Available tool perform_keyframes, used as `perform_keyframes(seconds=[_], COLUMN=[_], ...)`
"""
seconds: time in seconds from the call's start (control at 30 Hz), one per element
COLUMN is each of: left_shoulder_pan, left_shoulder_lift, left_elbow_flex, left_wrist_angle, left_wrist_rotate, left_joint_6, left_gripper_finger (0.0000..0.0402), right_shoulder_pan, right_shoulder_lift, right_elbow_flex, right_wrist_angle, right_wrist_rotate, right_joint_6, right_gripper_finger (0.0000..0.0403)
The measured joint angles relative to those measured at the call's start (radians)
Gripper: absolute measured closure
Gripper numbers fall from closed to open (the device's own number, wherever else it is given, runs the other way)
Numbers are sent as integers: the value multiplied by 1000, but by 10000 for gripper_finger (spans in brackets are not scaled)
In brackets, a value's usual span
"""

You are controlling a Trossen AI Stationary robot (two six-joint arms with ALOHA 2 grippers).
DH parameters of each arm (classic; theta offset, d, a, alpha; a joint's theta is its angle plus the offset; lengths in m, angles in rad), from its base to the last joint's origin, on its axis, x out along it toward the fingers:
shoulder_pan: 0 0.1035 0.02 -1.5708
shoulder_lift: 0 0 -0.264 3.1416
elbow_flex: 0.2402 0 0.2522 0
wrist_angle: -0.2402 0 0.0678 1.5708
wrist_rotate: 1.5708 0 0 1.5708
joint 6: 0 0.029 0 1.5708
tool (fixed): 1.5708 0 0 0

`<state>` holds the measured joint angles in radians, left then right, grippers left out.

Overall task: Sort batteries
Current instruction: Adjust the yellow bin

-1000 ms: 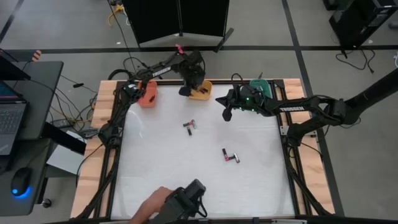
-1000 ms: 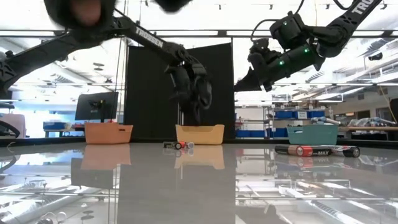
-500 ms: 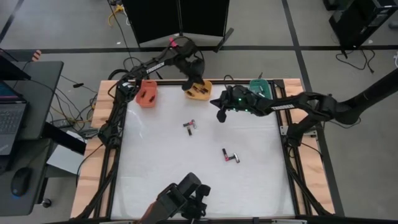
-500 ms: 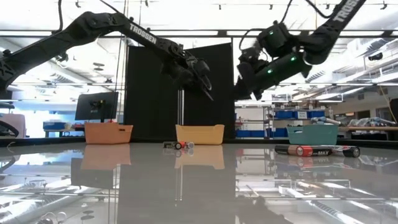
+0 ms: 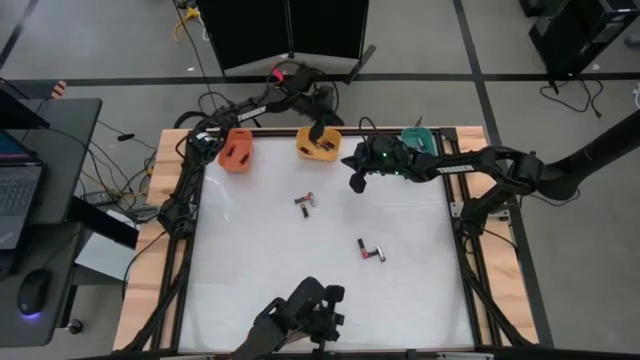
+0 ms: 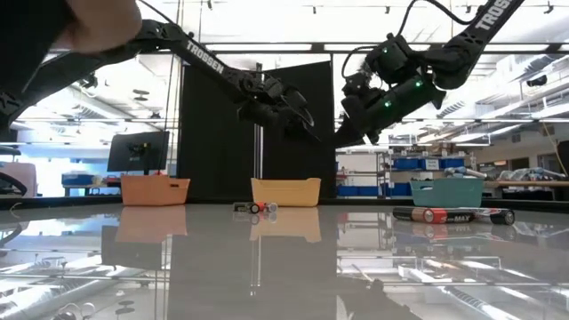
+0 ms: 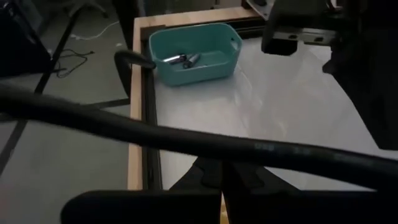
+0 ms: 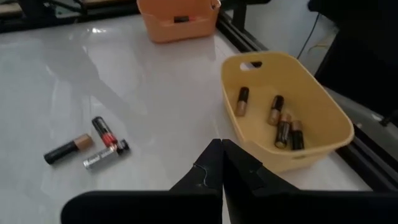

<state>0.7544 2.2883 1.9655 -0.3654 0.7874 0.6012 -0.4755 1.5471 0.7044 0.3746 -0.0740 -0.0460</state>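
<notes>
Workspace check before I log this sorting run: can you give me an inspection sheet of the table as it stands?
Surface: white table top in a wooden frame, glossy.
Job's things: three loose batteries mid-table, another cluster nearer the front; four batteries in the yellow bin; some in the teal bin; at least one in the orange bin.
Clutter: nothing seen on the surface.
Grippers: left gripper shut, raised over the yellow bin, holding nothing visible; right gripper shut, raised beside the yellow bin.
Cables: black cables run along the table's left edge and over the floor.
Surroundings: laptop desk at left, black screen behind, a person's hand with a black handheld device at the front edge.
</notes>
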Motion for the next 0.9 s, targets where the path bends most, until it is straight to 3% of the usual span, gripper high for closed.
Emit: perform_keyframes(seconds=[0.23, 0.53, 0.9], left_shoulder_pan=[-5, -10, -45], left_shoulder_lift=[-43, -311, -712], left_elbow_flex=[-161, -653, -1206], left_wrist_angle=[243, 848, 1017], left_wrist_rotate=[-47, -163, -237], left_joint_6=[-116, -348, -418], left_gripper_finger=[399, 399, 397], right_shoulder_pan=[-20, -19, 15], right_shoulder_lift=[0, 0, 10], right_elbow_flex=[-1, -1, 29], right_wrist_angle=[-41, -34, 48], right_wrist_rotate=[0, -39, -81], right_joint_6=[-17, -27, 25], right_gripper_finger=[394, 394, 394])
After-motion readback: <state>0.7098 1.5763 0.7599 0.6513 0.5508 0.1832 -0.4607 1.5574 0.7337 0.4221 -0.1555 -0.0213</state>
